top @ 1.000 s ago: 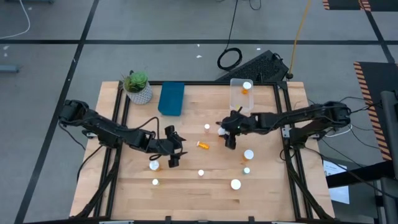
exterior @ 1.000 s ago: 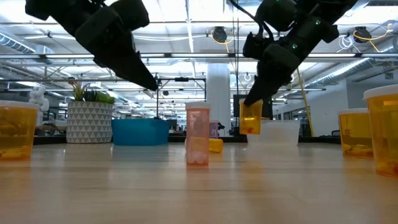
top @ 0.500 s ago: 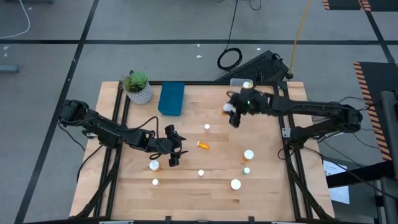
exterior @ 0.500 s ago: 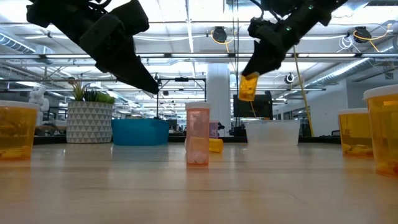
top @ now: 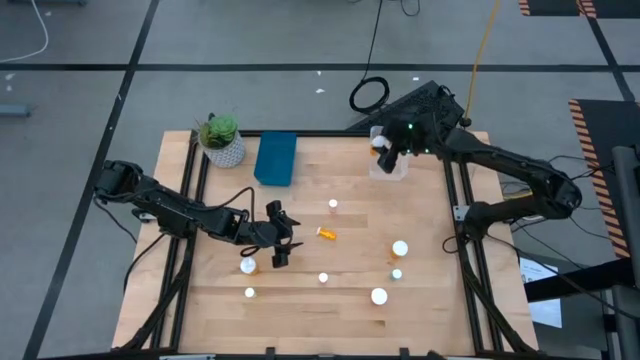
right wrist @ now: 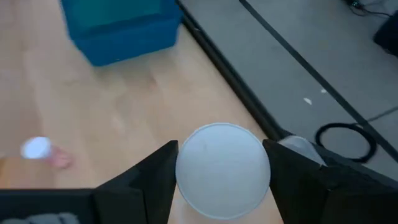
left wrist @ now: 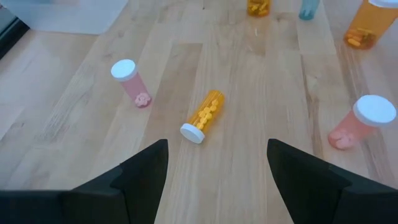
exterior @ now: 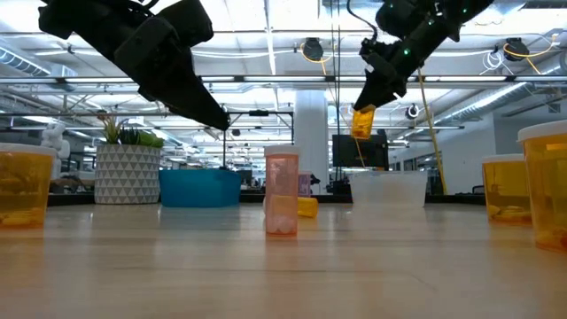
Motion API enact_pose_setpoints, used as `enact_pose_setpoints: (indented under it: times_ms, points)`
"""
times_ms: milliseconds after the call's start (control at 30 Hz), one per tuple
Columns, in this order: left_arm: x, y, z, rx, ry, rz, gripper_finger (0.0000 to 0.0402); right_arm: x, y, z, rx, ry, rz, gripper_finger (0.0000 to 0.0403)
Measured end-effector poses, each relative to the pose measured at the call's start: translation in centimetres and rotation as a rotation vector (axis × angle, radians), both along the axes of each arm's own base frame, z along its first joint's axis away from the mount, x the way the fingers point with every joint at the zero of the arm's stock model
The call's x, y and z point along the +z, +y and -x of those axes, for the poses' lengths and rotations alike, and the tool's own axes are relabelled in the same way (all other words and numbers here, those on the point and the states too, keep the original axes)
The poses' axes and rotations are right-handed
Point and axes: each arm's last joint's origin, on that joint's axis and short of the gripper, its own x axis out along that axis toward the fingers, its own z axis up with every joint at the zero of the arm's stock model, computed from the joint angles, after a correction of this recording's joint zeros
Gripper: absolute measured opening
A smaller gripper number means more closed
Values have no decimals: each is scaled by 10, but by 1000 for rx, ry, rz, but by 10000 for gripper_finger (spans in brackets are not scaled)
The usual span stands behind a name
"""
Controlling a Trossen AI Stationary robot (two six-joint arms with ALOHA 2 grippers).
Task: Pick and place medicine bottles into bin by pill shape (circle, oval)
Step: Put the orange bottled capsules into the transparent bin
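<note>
Right gripper (exterior: 368, 105) clamped on an orange bottle (exterior: 362, 121), hanging above the clear bin (exterior: 387, 187) — let go off-centre and it clips the rim, bouncing out. Left gripper (left wrist: 217, 171) spread wide, idle, fallen bottle (left wrist: 203, 116) just ahead.

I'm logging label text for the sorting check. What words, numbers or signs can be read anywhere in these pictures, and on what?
No readable text in any view.
Medicine bottles on the table: no legible labels; the lying orange bottle shows only pills.
Bottle held by the right gripper: no label visible.
Blue bin, clear bin, plant pot: no lettering, only a pattern on the pot.
Left gripper: unmarked.
</note>
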Motion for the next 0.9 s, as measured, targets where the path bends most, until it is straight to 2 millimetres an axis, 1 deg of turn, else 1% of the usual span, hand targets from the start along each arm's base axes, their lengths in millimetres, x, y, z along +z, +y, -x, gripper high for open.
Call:
enact_pose_setpoints:
  times_ms: [100, 267, 733, 900]
  points:
    - [0, 1, 0, 1, 0, -2, 273, -2, -13, 6, -32, 6, 14, 214]
    - [0, 4, -1, 13, 1, -2, 273, -12, -32, 9, -58, 13, -18, 214]
    - [0, 5, -1, 18, 2, -2, 273, -63, -74, 1, -112, 113, -75, 215]
    - [0, 4, -1, 15, 4, -1, 273, -79, -83, 0, -126, 140, -96, 215]
